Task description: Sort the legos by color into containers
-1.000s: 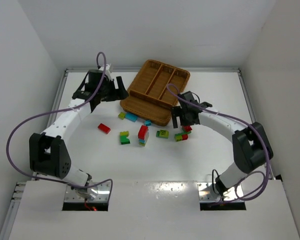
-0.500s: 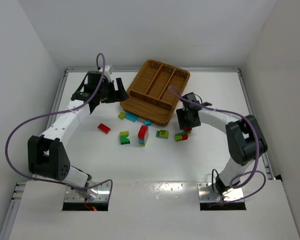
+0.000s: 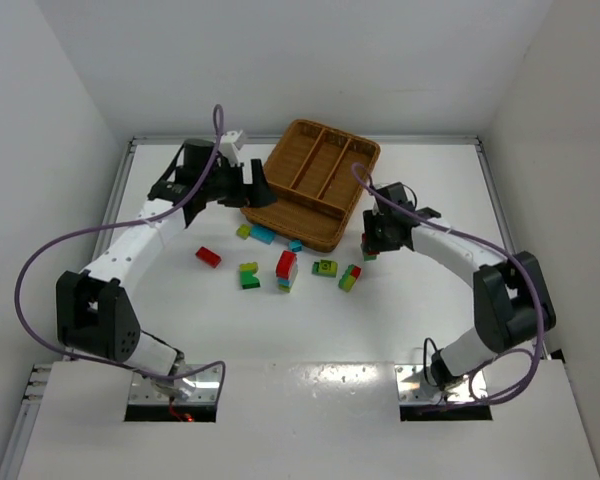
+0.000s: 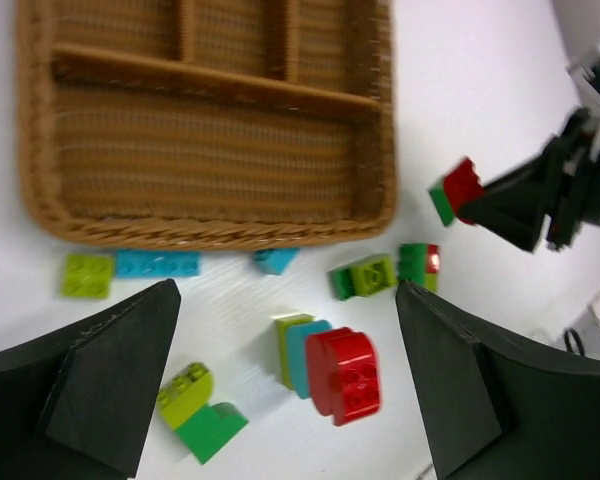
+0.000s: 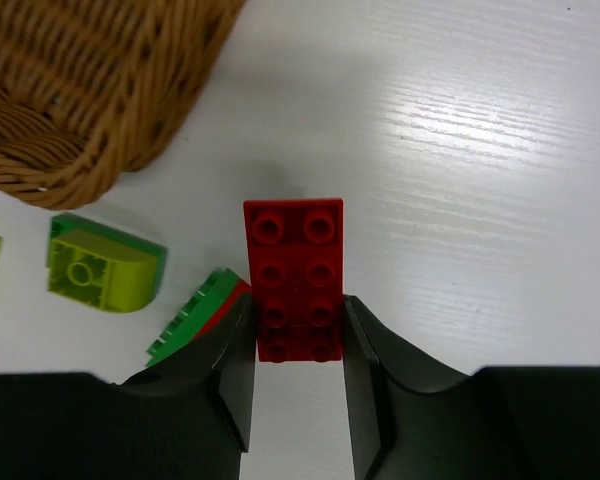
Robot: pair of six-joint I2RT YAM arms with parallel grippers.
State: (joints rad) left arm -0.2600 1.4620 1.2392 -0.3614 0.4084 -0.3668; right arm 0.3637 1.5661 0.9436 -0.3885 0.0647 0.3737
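My right gripper [image 5: 298, 322] is shut on a red lego [image 5: 293, 272], a long studded brick, and holds it just off the tray's near right corner [image 3: 371, 246]. From the left wrist view that red lego [image 4: 466, 181] has a green piece at its side. My left gripper [image 3: 242, 188] stands open over the tray's near left edge, nothing between its fingers [image 4: 110, 365]. The wicker tray [image 3: 310, 239] shows bare compartments. Loose legos lie in front of it: a red one [image 3: 208, 257], a lime one [image 3: 243, 231], a blue one [image 3: 263, 236], a red-blue-lime stack [image 3: 286, 270] and a green-lime piece [image 3: 325, 267].
A lime-and-green pair [image 3: 249, 275] and a red-green piece [image 3: 350, 277] lie on the white table, and a small blue brick [image 3: 295, 245] sits against the tray's rim [image 4: 210, 232]. White walls close in the table on three sides.
My right gripper has shut on the red lego. My left gripper has shifted right over the tray's edge and opened wider.
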